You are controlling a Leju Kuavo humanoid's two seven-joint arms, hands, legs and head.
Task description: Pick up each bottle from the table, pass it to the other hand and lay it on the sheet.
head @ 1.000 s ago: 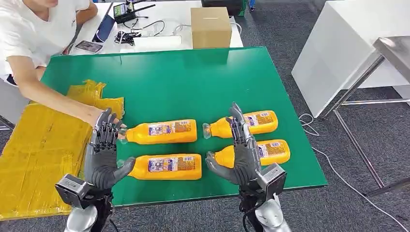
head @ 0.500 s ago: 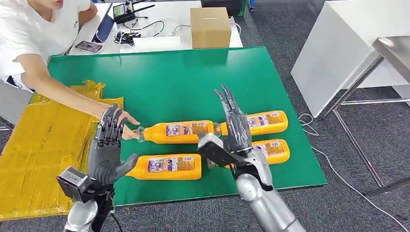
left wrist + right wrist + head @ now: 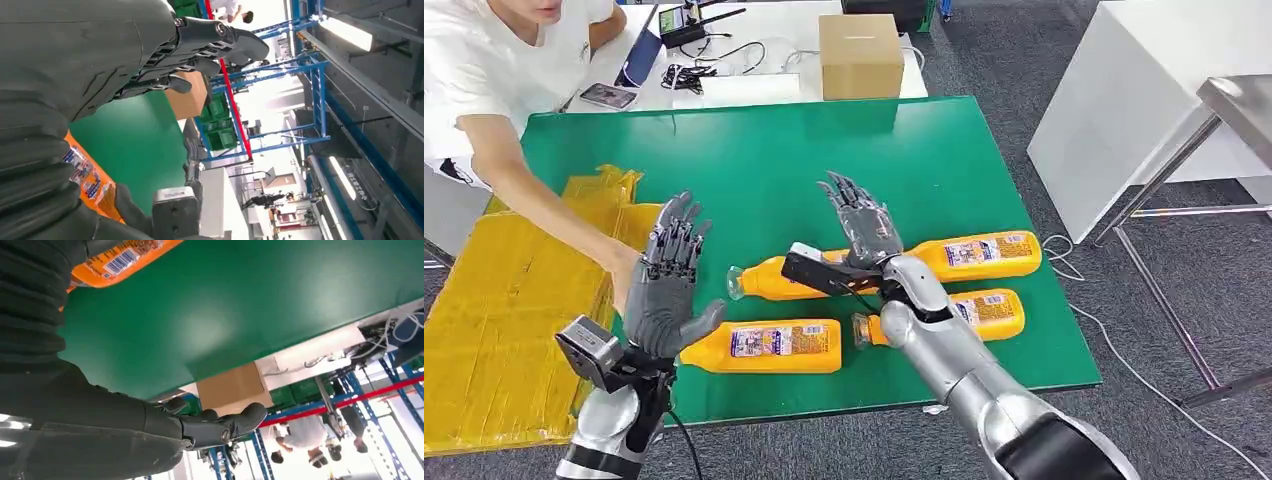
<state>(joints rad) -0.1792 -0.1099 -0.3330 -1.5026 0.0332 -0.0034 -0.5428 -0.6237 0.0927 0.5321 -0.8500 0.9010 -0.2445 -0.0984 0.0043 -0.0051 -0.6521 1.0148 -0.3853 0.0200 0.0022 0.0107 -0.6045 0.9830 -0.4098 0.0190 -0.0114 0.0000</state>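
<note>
Right hand (image 3: pixel 861 226) reaching over the bottles, fingers apart and empty.
Lower it squarely onto the far-left bottle (image 3: pixel 776 279); left hand (image 3: pixel 667 285) waits, fingers apart.

Left hand (image 3: pixel 667 290) raised upright, fingers spread, holding nothing; right hand (image 3: pixel 860 226) reaches forward on its extended silver arm, fingers apart, empty.

Four orange bottles (image 3: pixel 769 345), one yellow sheet (image 3: pixel 504 310), one cardboard box (image 3: pixel 859 55), one person (image 3: pixel 484 70).
</note>
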